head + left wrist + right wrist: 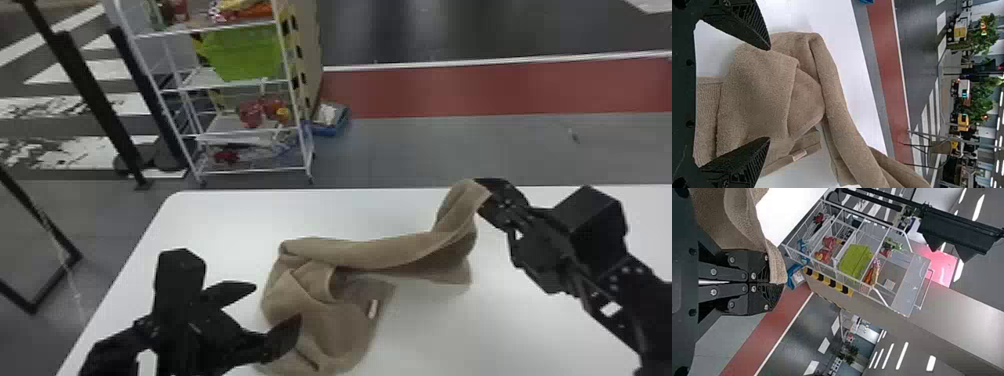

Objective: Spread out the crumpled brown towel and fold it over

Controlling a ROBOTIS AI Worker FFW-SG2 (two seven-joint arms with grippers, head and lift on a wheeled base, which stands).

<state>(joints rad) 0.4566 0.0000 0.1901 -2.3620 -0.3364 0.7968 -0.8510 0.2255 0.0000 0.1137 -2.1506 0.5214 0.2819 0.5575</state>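
"Since we're judging it soft, limp and light, where do we grip the brown towel (pixel 370 254)?"

"By an outer edge or corner, we'd say; pinching the middle of the heap would just gather folds. It isn't fragile, but it could sag or bunch."

"And where is it?"

"On the tabletop (pixel 215 215), bunched towards six o'clock, with one end lifted towards two. Our right pincer (pixel 487 191) is closed on that raised end, pointing to ten o'clock from an arm entering at four."

"Our left pincer (pixel 769 93)?"

"Wide and empty, at the heap's nine o'clock side, aimed roughly at three. We can't tell whether its fingers touch the cloth."
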